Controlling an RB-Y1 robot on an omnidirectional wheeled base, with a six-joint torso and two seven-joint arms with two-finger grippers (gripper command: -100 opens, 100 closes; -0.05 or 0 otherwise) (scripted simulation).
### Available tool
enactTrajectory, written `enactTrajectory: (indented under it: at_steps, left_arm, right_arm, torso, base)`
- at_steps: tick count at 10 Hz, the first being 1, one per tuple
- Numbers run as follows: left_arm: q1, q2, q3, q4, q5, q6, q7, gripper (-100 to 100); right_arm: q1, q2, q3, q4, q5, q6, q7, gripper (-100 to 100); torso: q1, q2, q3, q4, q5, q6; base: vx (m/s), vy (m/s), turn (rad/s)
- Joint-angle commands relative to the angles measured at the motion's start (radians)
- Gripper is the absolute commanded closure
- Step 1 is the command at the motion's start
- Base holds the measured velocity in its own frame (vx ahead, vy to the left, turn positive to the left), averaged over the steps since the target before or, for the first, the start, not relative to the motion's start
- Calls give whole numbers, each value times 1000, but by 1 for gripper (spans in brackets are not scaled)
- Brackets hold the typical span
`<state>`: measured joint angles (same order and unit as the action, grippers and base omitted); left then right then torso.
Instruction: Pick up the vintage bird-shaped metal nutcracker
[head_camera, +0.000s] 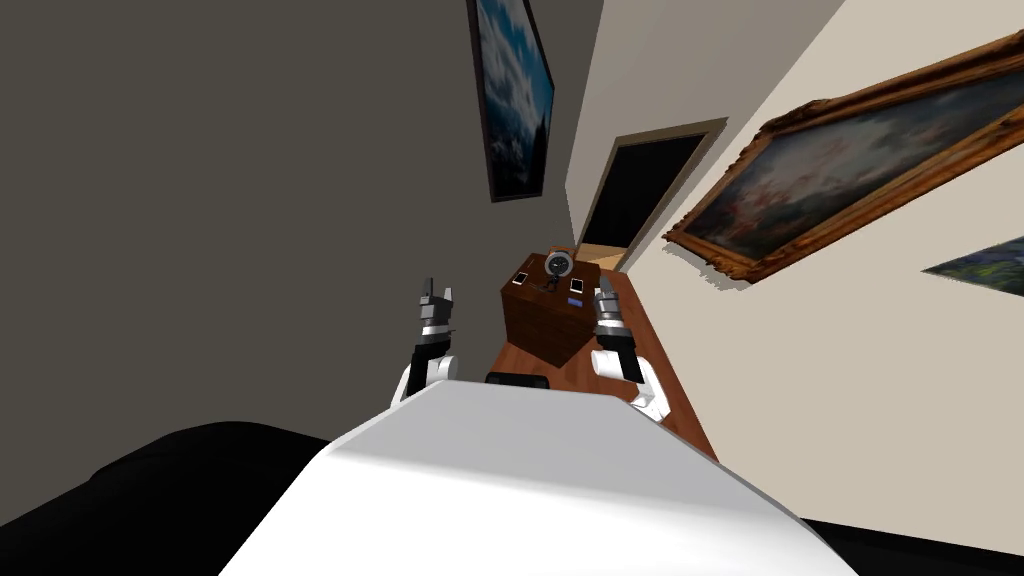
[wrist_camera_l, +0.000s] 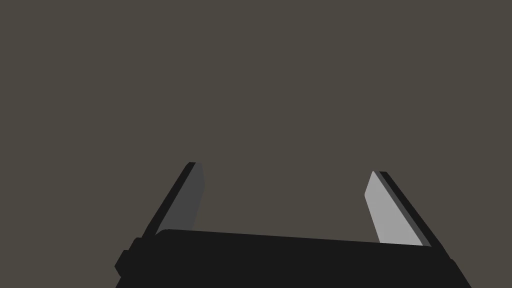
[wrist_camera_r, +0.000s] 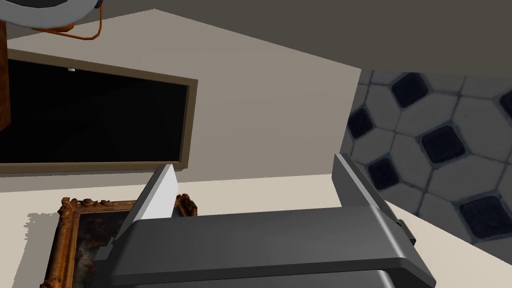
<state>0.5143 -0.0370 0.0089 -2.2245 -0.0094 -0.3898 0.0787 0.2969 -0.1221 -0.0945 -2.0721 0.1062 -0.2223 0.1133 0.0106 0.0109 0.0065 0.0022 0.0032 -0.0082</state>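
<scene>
A small brown wooden cabinet (head_camera: 545, 325) stands ahead of me on a wooden floor. On its top lie a small dark object (head_camera: 547, 286), likely the nutcracker though too small to make out, a round grey item (head_camera: 558, 265) and two small white flat items. My left gripper (head_camera: 437, 293) is raised to the left of the cabinet and apart from it, its fingers open (wrist_camera_l: 283, 168) against a flat dark grey wall. My right gripper (head_camera: 603, 293) hangs at the cabinet's right edge, open and empty (wrist_camera_r: 255, 161).
A dark grey wall (head_camera: 200, 200) runs along my left with a blue picture (head_camera: 515, 95) on it. A beige wall on the right carries a gilt-framed painting (head_camera: 850, 165). Beyond the cabinet a doorway (head_camera: 645, 190) opens onto a black area.
</scene>
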Motion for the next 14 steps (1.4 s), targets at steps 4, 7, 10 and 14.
enactTrajectory:
  at_steps: [4, 7, 10, 14]
  left_arm:
    - [0, 0, -1, 0, 0, 0, 0, 0]
    - [0, 0, -1, 0, 0, 0, 0, 0]
    - [0, 0, -1, 0, 0, 0, 0, 0]
    - [0, 0, -1, 0, 0, 0, 0, 0]
  right_arm:
    - [-96, -23, -28, 76, 16, 99, 111, -100]
    - [-184, -45, -54, 154, 33, 192, 198, -100]
    - [-244, -57, -68, 199, 42, 262, 276, -100]
    - [-350, -81, -96, 293, 61, 377, 394, -100]
  torso:
    - [1, 0, 0, 0, 0, -1]
    - [0, 0, 0, 0, 0, 0]
    - [-2, 0, 0, 0, 0, -1]
    - [0, -1, -1, 0, 0, -1]
  base:
    - [-22, -33, 158]
    - [-23, -48, 194]
    - [-24, -63, 149]
    - [-9, -57, 204]
